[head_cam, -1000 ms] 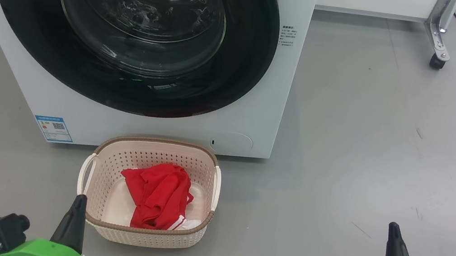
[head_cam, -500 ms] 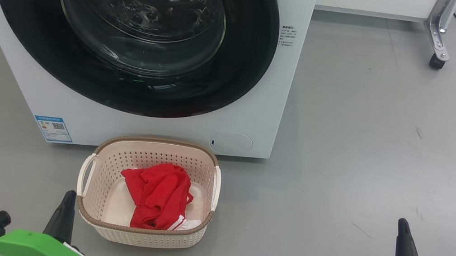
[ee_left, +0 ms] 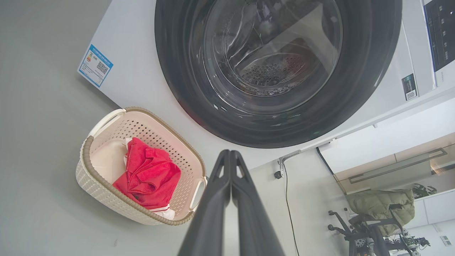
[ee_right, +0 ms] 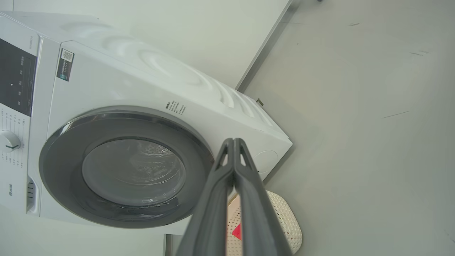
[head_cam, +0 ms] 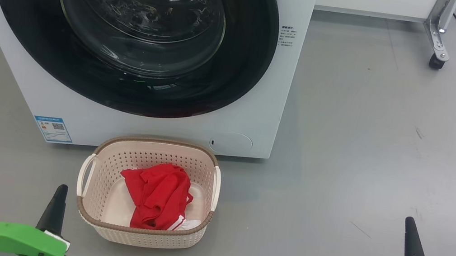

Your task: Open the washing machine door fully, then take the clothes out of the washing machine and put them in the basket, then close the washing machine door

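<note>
**Unload looks done**

We see the red fabric jersey with white trim (head_cam: 157,197) bunched in the cream perforated plastic basket (head_cam: 153,140) on the floor (head_cam: 367,145), just before the big white washer (head_cam: 277,90). Its round glossy-black glass door (head_cam: 20,26) looks flush. On the left gripper (head_cam: 58,197) and right gripper (head_cam: 411,230), jaws pressed together, empty. Jersey: light, limp; we'd pinch a raised fold.

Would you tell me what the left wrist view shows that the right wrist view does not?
The left wrist view adds the washer's blue label and the basket's white handles. The right wrist view adds the dial and the washer's ribbed side. Both share the shut door, the basket with red clothes in it, and a shut pincer at the bottom: left pincer, right pincer.
</note>
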